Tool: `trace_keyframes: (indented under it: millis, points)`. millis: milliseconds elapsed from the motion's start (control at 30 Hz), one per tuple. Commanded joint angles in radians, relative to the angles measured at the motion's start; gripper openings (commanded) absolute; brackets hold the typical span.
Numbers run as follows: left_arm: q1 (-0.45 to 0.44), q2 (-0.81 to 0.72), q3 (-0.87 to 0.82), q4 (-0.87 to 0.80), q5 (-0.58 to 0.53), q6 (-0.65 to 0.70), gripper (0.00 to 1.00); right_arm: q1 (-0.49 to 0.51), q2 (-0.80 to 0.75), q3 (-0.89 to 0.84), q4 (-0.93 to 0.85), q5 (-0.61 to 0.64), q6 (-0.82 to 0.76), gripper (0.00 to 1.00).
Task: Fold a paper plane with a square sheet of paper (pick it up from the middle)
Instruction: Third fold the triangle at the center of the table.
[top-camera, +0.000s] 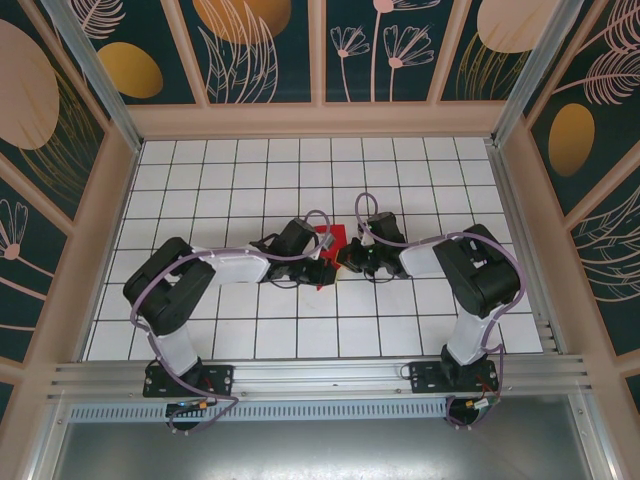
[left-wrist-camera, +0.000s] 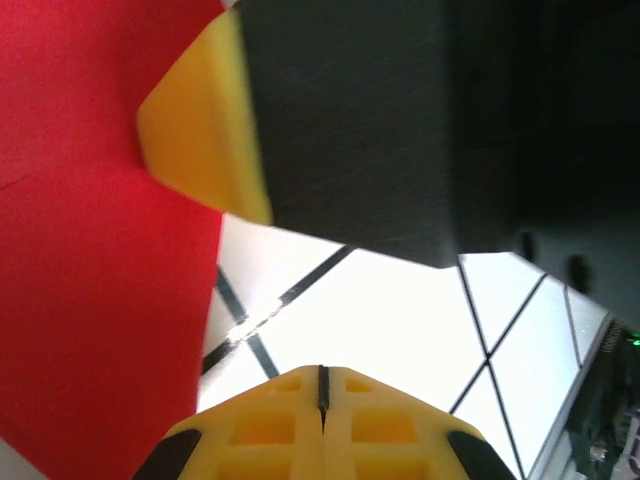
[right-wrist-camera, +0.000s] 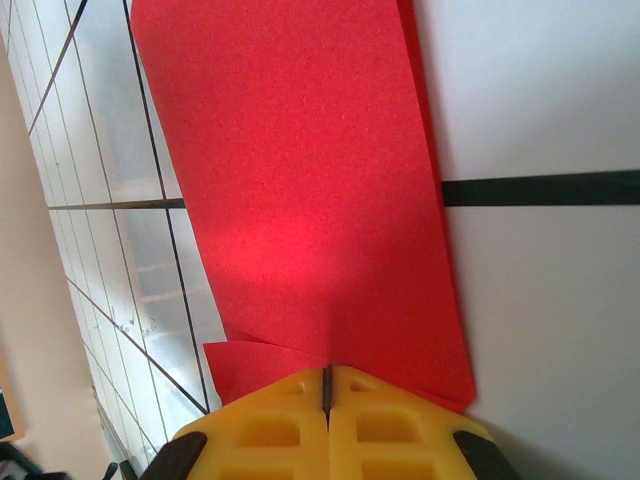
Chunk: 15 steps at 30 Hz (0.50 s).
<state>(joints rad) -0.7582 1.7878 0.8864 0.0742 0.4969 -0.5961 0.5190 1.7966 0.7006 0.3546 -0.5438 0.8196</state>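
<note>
At the middle of the white gridded desk (top-camera: 300, 330), we see both hands meet at the red sheet of paper (right-wrist-camera: 300, 200). The right hand (right-wrist-camera: 326, 375) is clamped tight on the sheet's near edge, with the folded length stretching away over the tiles. The left hand (left-wrist-camera: 322, 385) has its fingers pressed together. The sheet lies just beside it, and we cannot tell whether it pinches any paper.
</note>
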Motion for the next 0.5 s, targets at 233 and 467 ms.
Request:
trace_keyframes:
  millis: [233, 467]
  points:
    - [0.005, 0.051, 0.022, -0.037, -0.077, 0.025, 0.02, 0.007, 0.054, 0.014, -0.093, 0.077, -0.042, 0.05]
    - [0.016, 0.040, -0.024, -0.015, -0.064, 0.016, 0.02, 0.006, 0.069, 0.017, -0.105, 0.084, -0.050, 0.05]
